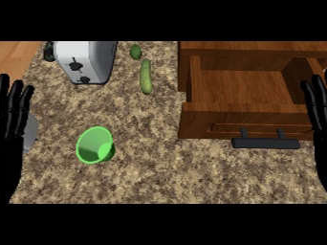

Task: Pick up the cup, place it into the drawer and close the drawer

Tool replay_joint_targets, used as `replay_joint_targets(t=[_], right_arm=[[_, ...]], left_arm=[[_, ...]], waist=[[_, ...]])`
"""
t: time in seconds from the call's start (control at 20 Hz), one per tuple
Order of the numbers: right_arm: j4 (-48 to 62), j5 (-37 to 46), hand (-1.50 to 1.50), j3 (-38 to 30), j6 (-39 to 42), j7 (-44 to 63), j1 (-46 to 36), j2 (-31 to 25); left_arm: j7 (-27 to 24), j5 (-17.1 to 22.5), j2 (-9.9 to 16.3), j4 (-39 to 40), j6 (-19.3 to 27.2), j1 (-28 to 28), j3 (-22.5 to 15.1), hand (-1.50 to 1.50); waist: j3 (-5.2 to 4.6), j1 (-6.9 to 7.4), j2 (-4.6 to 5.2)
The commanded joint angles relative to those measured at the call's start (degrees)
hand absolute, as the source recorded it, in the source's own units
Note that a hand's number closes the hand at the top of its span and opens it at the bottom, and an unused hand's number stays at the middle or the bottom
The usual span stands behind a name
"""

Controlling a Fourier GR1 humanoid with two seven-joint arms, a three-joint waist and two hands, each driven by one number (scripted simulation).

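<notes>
Left robot hand (4, 119): rests at the view's left edge, fingers straight and upright, holding nothing.
Right robot hand (325, 115): rests at the right edge beside the drawer (244, 88), fingers straight, holding nothing.
Cup (94, 145): green, lying tipped on the table (166, 172), near the left robot hand and well apart from the drawer.
Cup axis: the mouth faces up and toward the view's upper left; the long axis appears to run from lower right to upper left.
Risk: a tipped cup may roll away if fingers nudge its curved wall.
Risk: the drawer stands open, handle (265, 142) forward; a carried cup could catch its front wall.
</notes>
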Motion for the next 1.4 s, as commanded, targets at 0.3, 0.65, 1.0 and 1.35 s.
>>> replay_joint_targets(t=[0.3,0.65,1.0,1.35], right_arm=[[1.47,-6.30,-1.50,1.75,2.89,5.00,-0.48,1.65],[1.27,-9.35,-1.50,-0.96,4.36,7.80,-2.05,0.12],[0.99,-7.71,-1.50,-0.62,4.47,5.24,0.04,1.22],[5.28,-6.83,-1.50,-0.89,4.42,3.82,-1.80,1.49]], left_arm=[[0.53,1.12,-6.12,4.38,14.02,3.56,-7.31,-1.50],[0.64,-1.17,-6.20,6.06,22.29,0.25,-15.29,-1.50],[0.17,0.24,-6.21,8.55,22.63,-1.93,-14.48,-1.50],[1.06,0.72,-6.20,13.99,24.85,-6.37,-12.66,-1.50]], waist=[[0.44,-0.89,-0.14],[0.51,-0.95,-0.26],[0.51,-0.97,-0.27],[0.51,-0.99,-0.25]])
